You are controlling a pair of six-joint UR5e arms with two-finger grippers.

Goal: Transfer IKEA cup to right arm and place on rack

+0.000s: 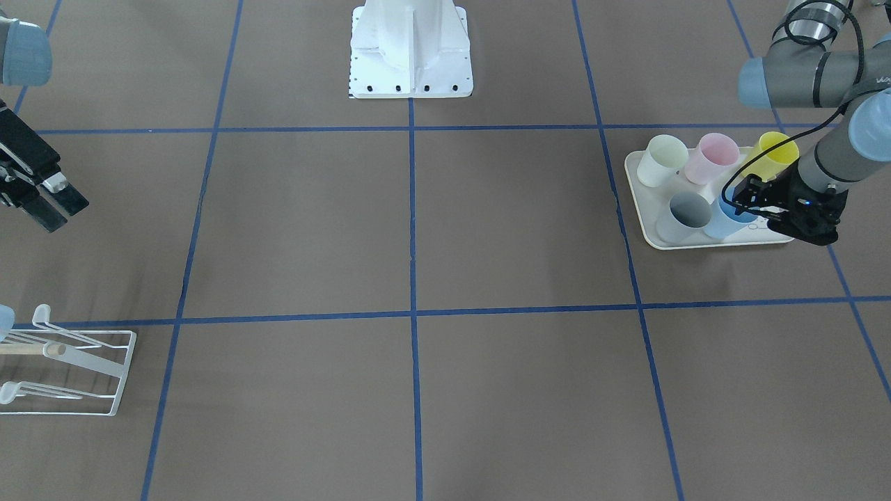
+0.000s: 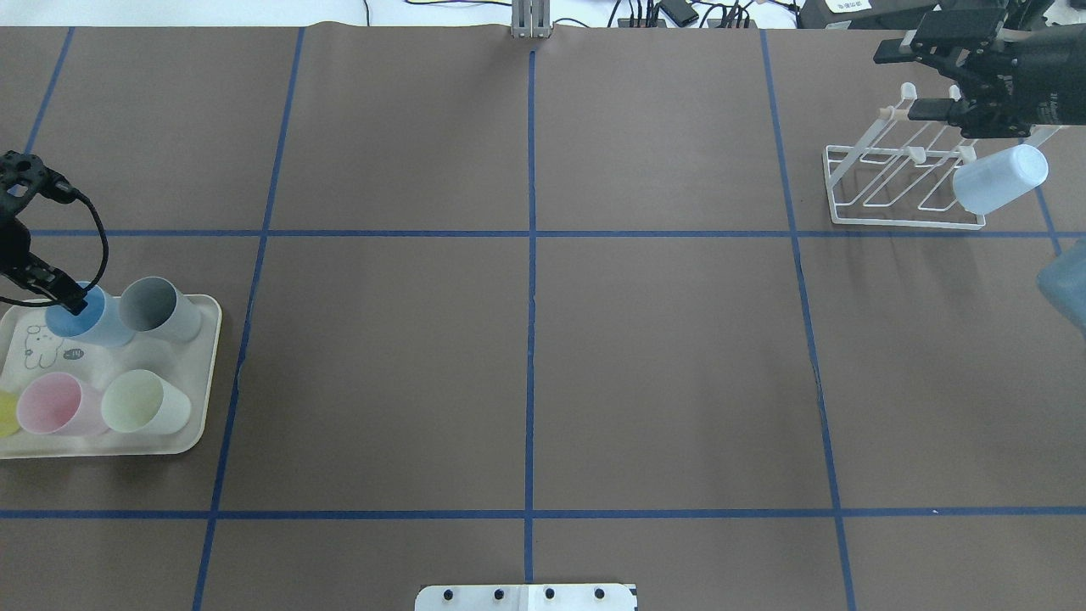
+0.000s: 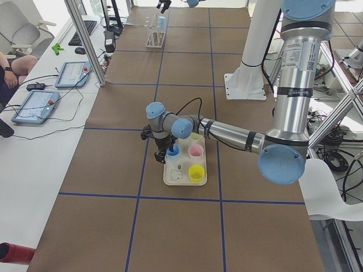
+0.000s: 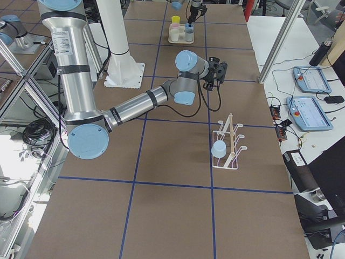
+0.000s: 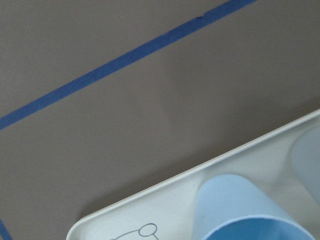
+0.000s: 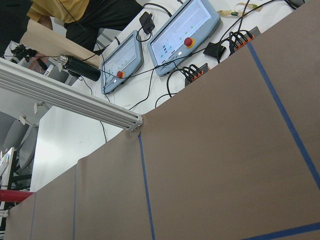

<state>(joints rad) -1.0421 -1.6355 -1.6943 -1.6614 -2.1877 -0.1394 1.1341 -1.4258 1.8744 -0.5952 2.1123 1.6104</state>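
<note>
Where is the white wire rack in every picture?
Front-facing: rack, bottom left.
Overhead: top right.
Exterior left: far, top middle.
Exterior right: right of centre.
Left wrist: not there.
Right wrist: not there.
Shared landmark: white robot base, in all four exterior views.

1. One camera looks down from behind the robot [image 1: 411,49]; one faces it across the table [image 1: 522,223].
2. Both see the tray [image 2: 204,424] and rack [image 2: 908,224].
3. Two look along the table from its ends.
4. The left wrist camera is very near the tray; the right one looks far off.
</note>
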